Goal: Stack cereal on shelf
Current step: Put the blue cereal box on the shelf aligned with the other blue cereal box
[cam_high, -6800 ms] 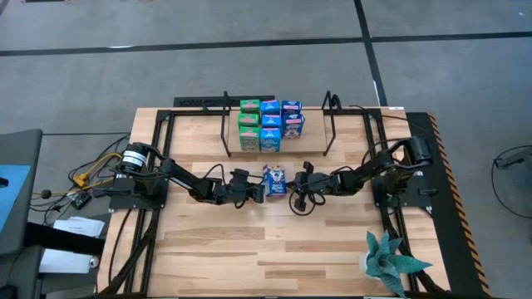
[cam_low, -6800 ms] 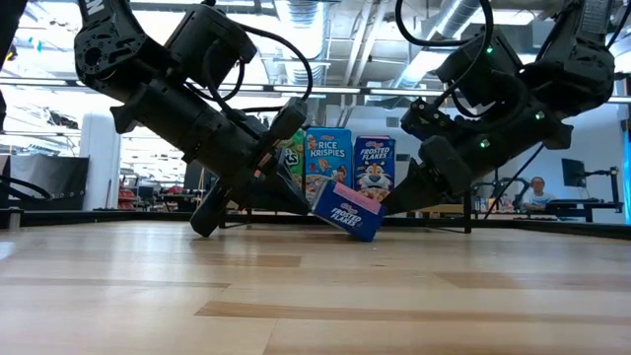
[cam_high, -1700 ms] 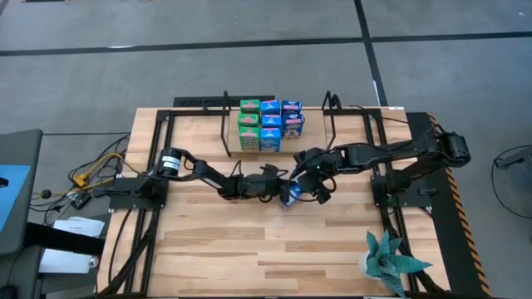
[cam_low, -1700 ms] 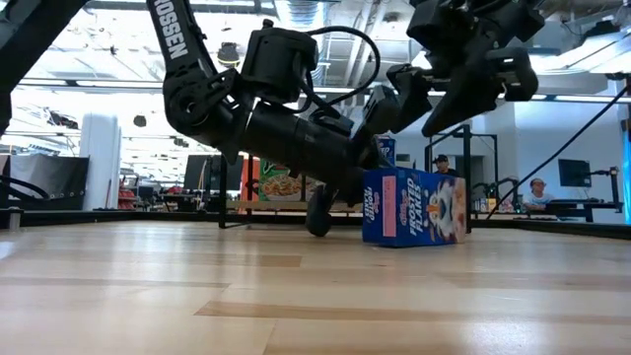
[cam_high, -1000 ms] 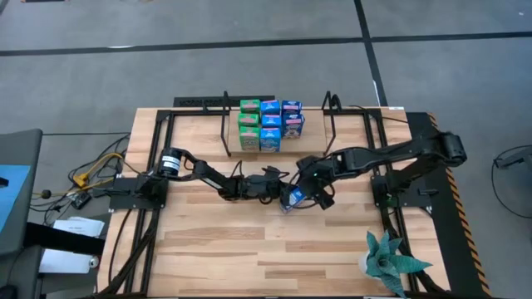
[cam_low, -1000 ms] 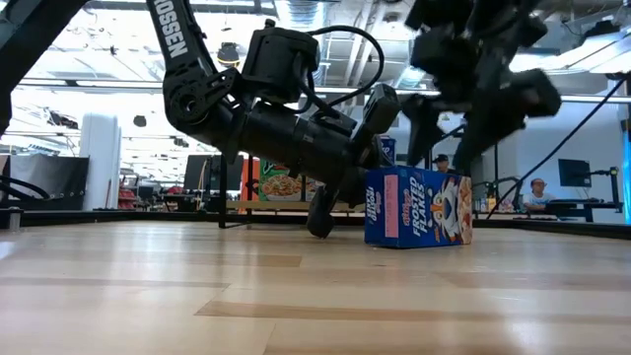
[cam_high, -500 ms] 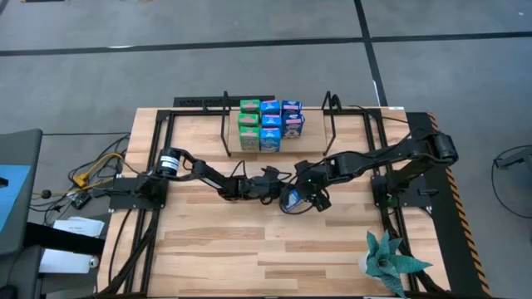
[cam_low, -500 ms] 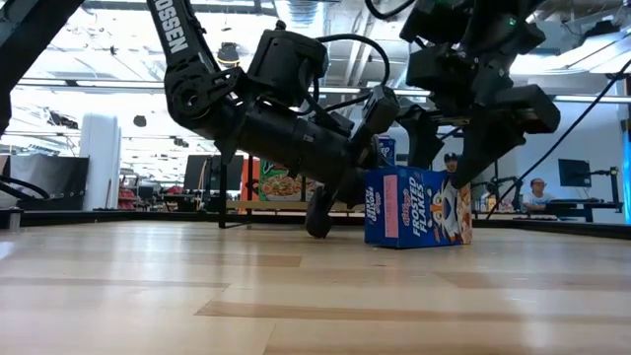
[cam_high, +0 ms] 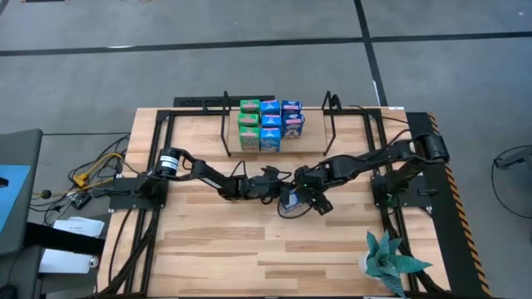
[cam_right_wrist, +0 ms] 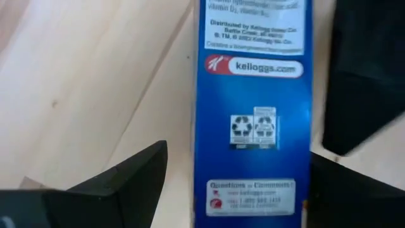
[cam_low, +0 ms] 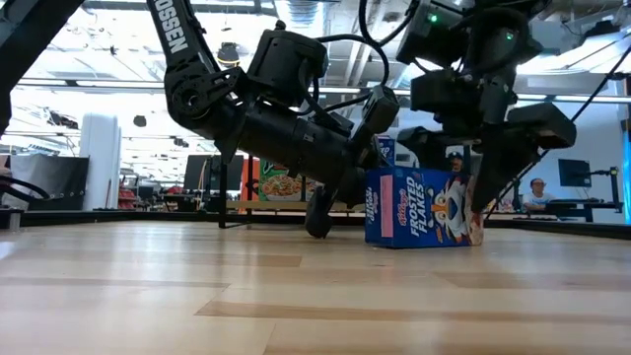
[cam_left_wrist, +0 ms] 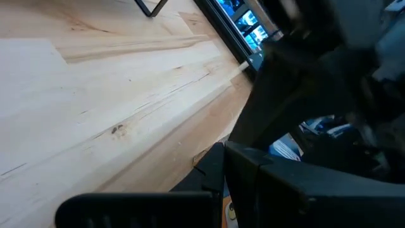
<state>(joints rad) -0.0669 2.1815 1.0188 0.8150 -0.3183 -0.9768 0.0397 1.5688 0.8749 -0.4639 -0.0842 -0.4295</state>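
Step in hand: pickup of the loose cereal box (cam_low: 422, 207), a dark blue Frosted Flakes box lying on its side on the tabletop (cam_high: 216, 249), in front of the shelf (cam_high: 277, 148), well apart from the eight boxes (cam_high: 270, 124) stacked there. The right gripper (cam_right_wrist: 234, 183) straddles the box, fingers spread wide on either side, not yet clamping. The left gripper (cam_low: 320, 225), fingers closed and empty, rests just beside the box, apparently bracing it. Next move: close the right fingers squarely, lift, then carry to the stack.
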